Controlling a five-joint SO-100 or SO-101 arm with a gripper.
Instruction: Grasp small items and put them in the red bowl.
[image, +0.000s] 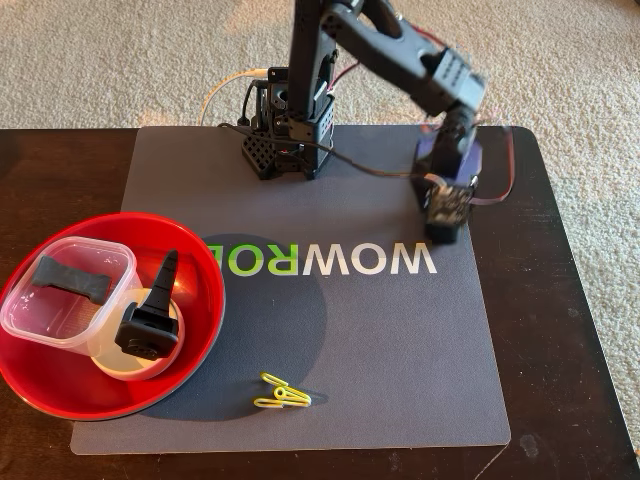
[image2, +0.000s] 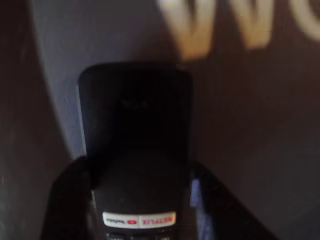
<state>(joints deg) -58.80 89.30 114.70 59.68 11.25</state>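
My gripper hangs over the right part of the grey mat, by the white "W". In the wrist view the gripper is shut on a black remote control with YouTube and Netflix buttons; dark fingers flank both its sides. The remote's far end points at the white letters. In the fixed view the arm hides the remote. The red bowl sits at the left and holds several items. A yellow clothespin lies on the mat near its front edge, far from the gripper.
In the bowl are a clear plastic container with a black strip, a white tape roll and a black tool. The grey mat covers a dark table. The arm's base stands at the back.
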